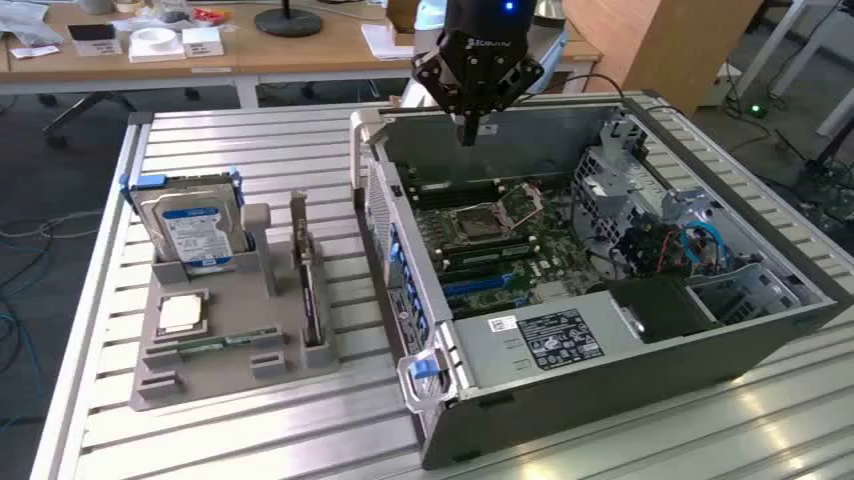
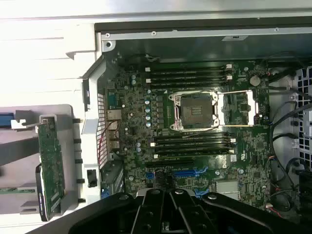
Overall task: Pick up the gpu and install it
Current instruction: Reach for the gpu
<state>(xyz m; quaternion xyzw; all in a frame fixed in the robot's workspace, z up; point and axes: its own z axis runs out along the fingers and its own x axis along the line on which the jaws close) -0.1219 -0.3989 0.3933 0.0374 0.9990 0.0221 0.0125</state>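
Note:
The gpu (image 1: 306,272) stands on edge in a slot of the grey holder (image 1: 247,365) at the exterior view's left, a thin card with a green board. In the wrist view the gpu (image 2: 51,168) shows its green circuit side beside the case wall. My gripper (image 1: 467,132) hangs over the inside of the open computer case (image 1: 587,345), well apart from the card. Its fingers are shut together with nothing between them. Seen from the wrist, the gripper (image 2: 171,194) looks down on the motherboard (image 2: 195,146) and its blue card slots (image 2: 187,172).
The holder also carries a silver hard drive (image 1: 198,228), a square processor (image 1: 180,312) and a narrow memory stick (image 1: 220,343). Inside the case lie an open processor socket (image 2: 195,111), drive cages and cables (image 1: 667,240). Everything rests on a slatted metal table (image 1: 254,440); desks stand behind.

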